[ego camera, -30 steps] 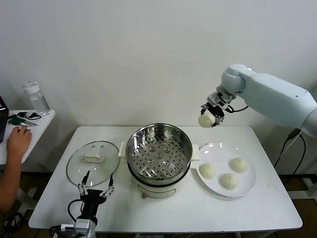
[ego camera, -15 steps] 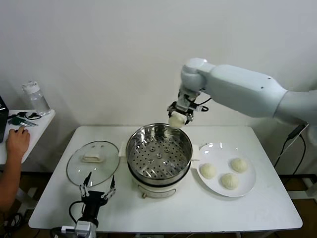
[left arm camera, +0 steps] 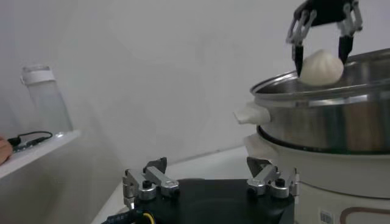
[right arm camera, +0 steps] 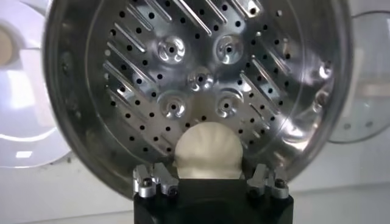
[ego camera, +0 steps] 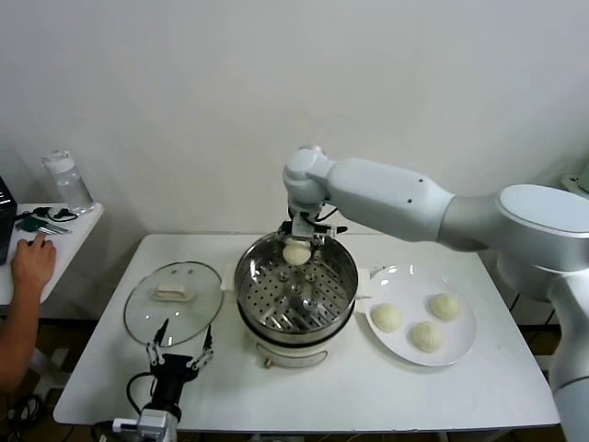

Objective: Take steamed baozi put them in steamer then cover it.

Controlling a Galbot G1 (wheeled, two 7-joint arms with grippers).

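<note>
Baozi [ego camera: 296, 252] sits clasped in the right hand [ego camera: 297, 245], fingers partly closed around it, just above the far rim of the steamer [ego camera: 296, 287] at frame centre. 3 more baozi [ego camera: 426, 321] lie on a plate [ego camera: 460, 348] at right. Left hand [ego camera: 179, 349], fingers spread and holding nothing, hovers at lower left near the cover [ego camera: 173, 291]. White surface [ego camera: 479, 387], white wall [ego camera: 276, 92]. No writing is readable.

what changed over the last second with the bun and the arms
The right gripper, shut on one baozi, swung from above the plate leftward and down to the steamer, just over its far rim. Unchanged: three baozi on the plate, the cover on the table, and the left gripper, open and parked near it.
</note>
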